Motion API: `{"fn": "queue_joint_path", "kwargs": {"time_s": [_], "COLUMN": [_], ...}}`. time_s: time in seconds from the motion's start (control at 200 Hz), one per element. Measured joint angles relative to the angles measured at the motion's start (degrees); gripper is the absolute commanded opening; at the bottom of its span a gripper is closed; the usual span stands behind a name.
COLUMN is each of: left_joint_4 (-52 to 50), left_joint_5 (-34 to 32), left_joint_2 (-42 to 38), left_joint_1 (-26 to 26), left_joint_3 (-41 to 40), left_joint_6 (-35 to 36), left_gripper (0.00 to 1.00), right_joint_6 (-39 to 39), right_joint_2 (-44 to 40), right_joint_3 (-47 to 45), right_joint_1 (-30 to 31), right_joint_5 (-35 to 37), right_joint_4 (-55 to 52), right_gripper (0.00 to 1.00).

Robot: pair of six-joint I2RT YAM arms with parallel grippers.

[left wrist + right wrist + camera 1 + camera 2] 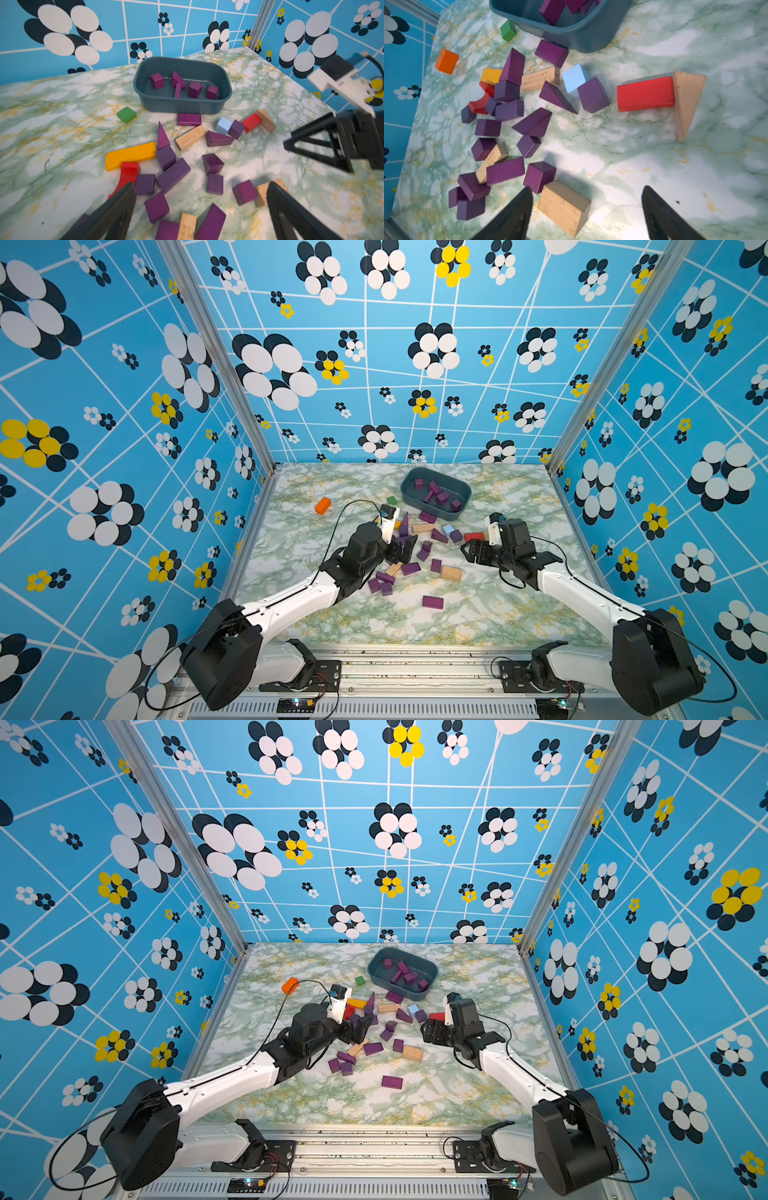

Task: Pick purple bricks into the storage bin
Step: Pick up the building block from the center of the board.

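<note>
Currently | purple bricks (pixel 432 602): several in storage bin (pixel 411 499), rest loose at its 7 o'clock | left gripper (pixel 400 551): spread wide, empty, high over them, likely choosing | right gripper (pixel 466 553): parted, empty, at their 3 o'clock.

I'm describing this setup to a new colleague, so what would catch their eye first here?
Loud blue flowered wall panels enclose everything. At the middle of the marbled table lies a scatter of purple bricks mixed with tan blocks, with the left end effector and right end effector open on either side. Beyond it, the storage bin holds a few more.
</note>
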Motion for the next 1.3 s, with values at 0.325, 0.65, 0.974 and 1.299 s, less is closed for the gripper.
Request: {"fn": "queue_joint_path", "kwargs": {"time_s": [0.325,0.65,0.974,1.299], "left_joint_4": [7.9,24.2,25.4,26.4], "left_joint_5": [4.1,17.2,17.6,18.4], "left_joint_2": [-4.9,-2.8,-2.8,-2.5], "left_joint_1": [-0.1,-0.4,-0.5,-0.5], "left_joint_3": [-12.8,-18.3,-18.3,-18.3], "left_joint_6": [-0.6,-3.6,-3.6,-3.6], "left_gripper": [0.99,0.99,0.99,0.99], "right_joint_6": [-2.0,-2.0,-4.5,-6.8], "right_joint_2": [14.2,21.1,25.3,29.7], "right_joint_3": [7.4,10.6,14.6,19.9], "right_joint_1": [0.0,0.0,0.3,0.5], "right_joint_5": [1.0,0.7,2.3,2.7], "right_joint_4": [1.2,3.2,3.6,2.3], "right_gripper": [0.54,0.51,0.53,0.46]}}
